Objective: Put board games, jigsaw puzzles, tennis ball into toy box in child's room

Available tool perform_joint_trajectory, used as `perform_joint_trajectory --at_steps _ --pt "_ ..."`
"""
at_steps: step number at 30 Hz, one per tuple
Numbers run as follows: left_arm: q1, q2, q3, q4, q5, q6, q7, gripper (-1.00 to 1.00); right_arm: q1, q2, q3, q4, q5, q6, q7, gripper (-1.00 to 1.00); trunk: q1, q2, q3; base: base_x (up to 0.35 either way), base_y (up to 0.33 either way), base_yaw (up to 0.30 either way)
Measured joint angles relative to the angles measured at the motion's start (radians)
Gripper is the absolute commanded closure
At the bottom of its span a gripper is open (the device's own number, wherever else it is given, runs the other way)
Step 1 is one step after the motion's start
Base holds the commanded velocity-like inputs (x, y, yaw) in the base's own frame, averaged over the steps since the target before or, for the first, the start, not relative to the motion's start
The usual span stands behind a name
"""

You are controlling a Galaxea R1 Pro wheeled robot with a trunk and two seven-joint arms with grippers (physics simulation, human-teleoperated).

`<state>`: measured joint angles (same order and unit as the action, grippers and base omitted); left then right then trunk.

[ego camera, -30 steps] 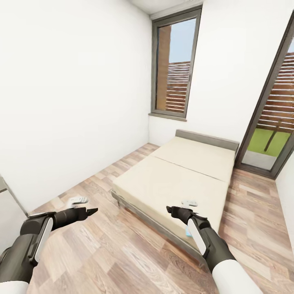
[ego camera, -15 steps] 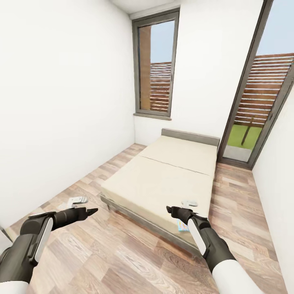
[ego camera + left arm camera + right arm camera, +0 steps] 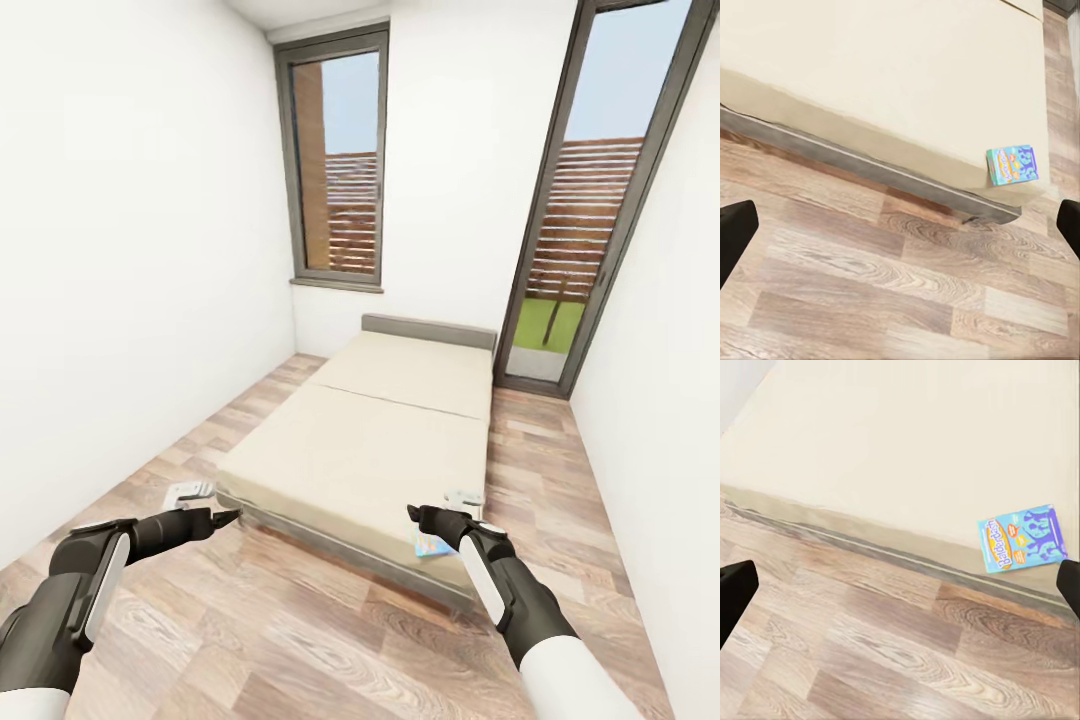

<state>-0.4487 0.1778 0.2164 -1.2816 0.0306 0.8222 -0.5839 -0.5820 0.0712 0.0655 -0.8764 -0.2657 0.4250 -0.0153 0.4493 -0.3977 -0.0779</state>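
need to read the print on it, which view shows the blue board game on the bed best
The right wrist view: the blue board game lies flat at the mattress edge, large and unobstructed. The left wrist view shows it whole but smaller. In the head view the right arm hides most of it.

a: what sort of place is this?
b: a bedroom in a home. ahead of the jaws lies a low bed point(image 3: 370, 440) with a plain cream mattress, on wood plank flooring point(image 3: 300, 640).
a: anything else?
b: bare white walls, a tall window point(image 3: 340, 165), a glass door point(image 3: 590, 200) onto grass, and a bright blue board game point(image 3: 1021, 538) at the mattress corner.
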Motion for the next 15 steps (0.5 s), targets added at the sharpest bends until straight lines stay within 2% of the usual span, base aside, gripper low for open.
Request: perform_joint_trajectory --at_steps 15 --pt "0.0 0.0 0.0 -0.001 0.0 0.0 -0.001 -1.0 0.0 0.0 0.0 0.0 0.0 0.0 0.0 -1.0 0.0 0.0 0.0 0.0 0.023 -0.253"
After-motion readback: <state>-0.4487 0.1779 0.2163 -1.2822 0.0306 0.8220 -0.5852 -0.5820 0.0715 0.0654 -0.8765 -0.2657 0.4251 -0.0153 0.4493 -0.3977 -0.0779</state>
